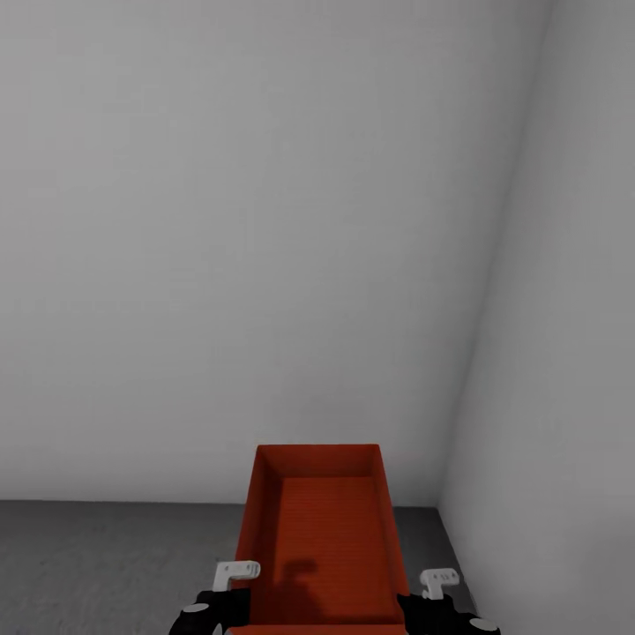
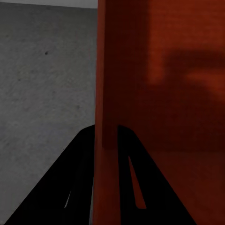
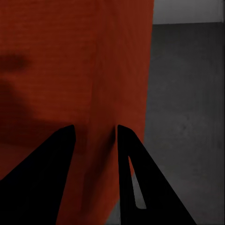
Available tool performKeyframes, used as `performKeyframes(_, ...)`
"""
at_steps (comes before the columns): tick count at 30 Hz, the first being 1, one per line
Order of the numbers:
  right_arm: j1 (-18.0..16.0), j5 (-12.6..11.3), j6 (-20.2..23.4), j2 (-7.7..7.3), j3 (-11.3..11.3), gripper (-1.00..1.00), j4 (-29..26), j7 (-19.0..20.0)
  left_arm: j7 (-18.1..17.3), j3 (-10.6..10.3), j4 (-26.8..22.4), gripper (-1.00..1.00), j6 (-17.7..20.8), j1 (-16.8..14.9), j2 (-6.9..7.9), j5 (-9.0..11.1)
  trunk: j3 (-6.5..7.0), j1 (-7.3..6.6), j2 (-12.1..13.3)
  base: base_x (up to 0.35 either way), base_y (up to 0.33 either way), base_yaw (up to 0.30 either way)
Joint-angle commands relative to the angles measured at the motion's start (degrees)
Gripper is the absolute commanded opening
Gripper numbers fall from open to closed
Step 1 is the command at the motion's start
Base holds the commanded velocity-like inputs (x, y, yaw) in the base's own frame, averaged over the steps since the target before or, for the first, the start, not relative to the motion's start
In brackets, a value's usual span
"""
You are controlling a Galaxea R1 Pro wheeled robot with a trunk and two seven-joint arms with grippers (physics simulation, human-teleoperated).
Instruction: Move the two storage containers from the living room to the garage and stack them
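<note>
An open orange-red rectangular storage bin (image 1: 322, 529) is carried in the grey garage corner, left gripper (image 2: 105, 136) and right gripper (image 3: 93, 133) each clamping a side wall. Next, probably lowering it onto the concrete floor (image 1: 106, 556).

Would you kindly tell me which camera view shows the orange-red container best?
The head view: the container shows whole from above, open and empty, near the grey room's corner. Both wrist views show just one side wall up close, flanked by dark fingers.

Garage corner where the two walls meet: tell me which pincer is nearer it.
Right. The right pincer grips the orange container on its wall facing the corner; the left pincer grips the opposite wall, farther away.
</note>
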Motion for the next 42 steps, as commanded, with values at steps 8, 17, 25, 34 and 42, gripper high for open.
performKeyframes(8, 0.04, 0.49, 0.01, 0.52, 1.56, -1.0, 0.08, 0.44, 0.54, 0.29, -2.12, -1.0, 0.4, -0.06, -1.19, -0.35, -0.1, 0.01, -0.07, -0.007, -0.097, 0.0)
performKeyframes(17, 0.04, 0.44, 0.01, 0.52, 1.56, -1.0, 0.08, 0.44, 0.54, 0.29, -2.14, -1.0, 0.41, -0.06, -1.13, -0.37, -0.1, 0.01, -0.07, 0.037, -0.002, 0.0)
performKeyframes(25, 0.04, 0.41, 0.01, 0.52, 1.56, -1.0, 0.08, 0.44, 0.54, 0.29, -2.13, -1.0, 0.45, -0.06, -1.1, -0.33, -0.1, 0.01, -0.07, 0.179, 0.0, 0.0)
performKeyframes(34, 0.04, 0.49, 0.01, 0.52, 1.56, -1.0, 0.08, 0.44, 0.54, 0.29, -2.14, -1.0, 0.4, -0.06, -1.16, -0.32, -0.1, 0.01, -0.07, 0.007, 0.0, 0.0)
performKeyframes(42, 0.04, 0.49, 0.01, 0.52, 1.56, -1.0, 0.08, 0.44, 0.54, 0.29, -2.13, -1.0, 0.4, -0.06, -1.16, -0.32, -0.1, 0.01, -0.07, 0.0, 0.0, 0.0)
